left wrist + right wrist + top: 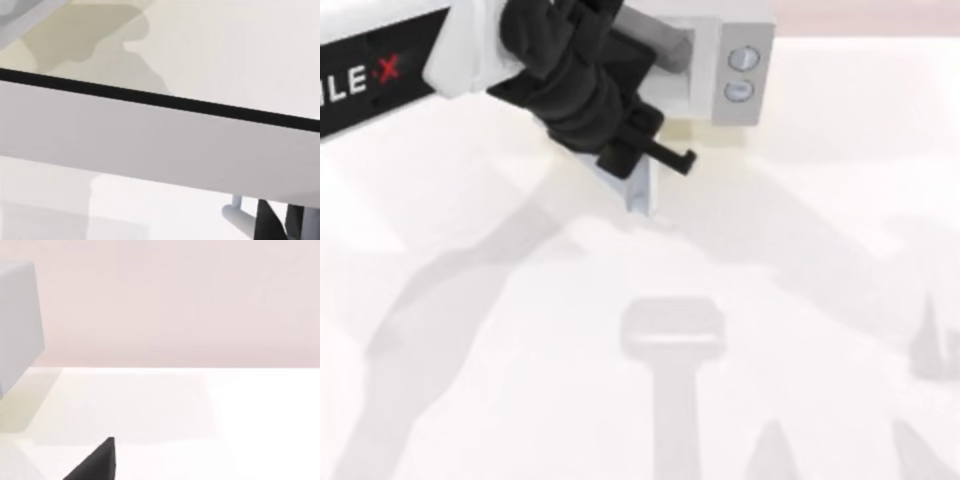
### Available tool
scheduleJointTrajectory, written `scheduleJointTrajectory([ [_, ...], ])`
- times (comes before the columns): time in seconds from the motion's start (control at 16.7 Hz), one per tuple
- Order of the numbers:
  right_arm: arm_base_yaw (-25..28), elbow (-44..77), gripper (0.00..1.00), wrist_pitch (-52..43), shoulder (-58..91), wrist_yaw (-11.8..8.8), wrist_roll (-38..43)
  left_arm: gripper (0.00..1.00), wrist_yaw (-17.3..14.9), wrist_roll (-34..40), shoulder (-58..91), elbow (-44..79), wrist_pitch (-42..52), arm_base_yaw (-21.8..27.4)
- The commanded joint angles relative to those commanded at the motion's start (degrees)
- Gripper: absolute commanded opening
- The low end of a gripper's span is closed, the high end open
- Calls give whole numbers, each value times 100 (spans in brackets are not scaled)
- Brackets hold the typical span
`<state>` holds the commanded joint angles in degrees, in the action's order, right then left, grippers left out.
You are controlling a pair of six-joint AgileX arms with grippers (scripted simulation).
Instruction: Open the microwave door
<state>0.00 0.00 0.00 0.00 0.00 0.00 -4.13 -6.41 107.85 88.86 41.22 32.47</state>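
Our left arm's matte black two-finger tool (pixel 655 150) sits in the upper middle of the top view, at the outer edge of the flat light-grey microwave door (pixel 638 188). We cannot tell how wide its fingers stand, as the bulky black wrist covers them. The door has swung out from the small boxy light-grey microwave (pixel 720 70) at the top centre of the frame and points down toward the frame's middle, seen nearly edge-on as a thin pale blade. Two round silver knobs (pixel 742 75) stack on the narrow front panel. In the left wrist view the door (pixel 150 140) crosses the frame as a smooth grey band with a black rim line. The smooth white table (pixel 820 250) carries soft arm shadows. Our right arm's tool shows only as a dark wedge (pixel 97 462) in its own wrist view.
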Motion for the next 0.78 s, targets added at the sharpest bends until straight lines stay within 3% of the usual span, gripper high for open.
scheduleJointTrajectory([
  [0.42, 0, 0, 100, 0, 0, 0, 0, 0, -437, -852, -336, -366, 11, -319],
  [0.78, 0, 0, 100, 0, 0, 0, 0, 0, -474, -918, -356, -398, 17, -344],
])
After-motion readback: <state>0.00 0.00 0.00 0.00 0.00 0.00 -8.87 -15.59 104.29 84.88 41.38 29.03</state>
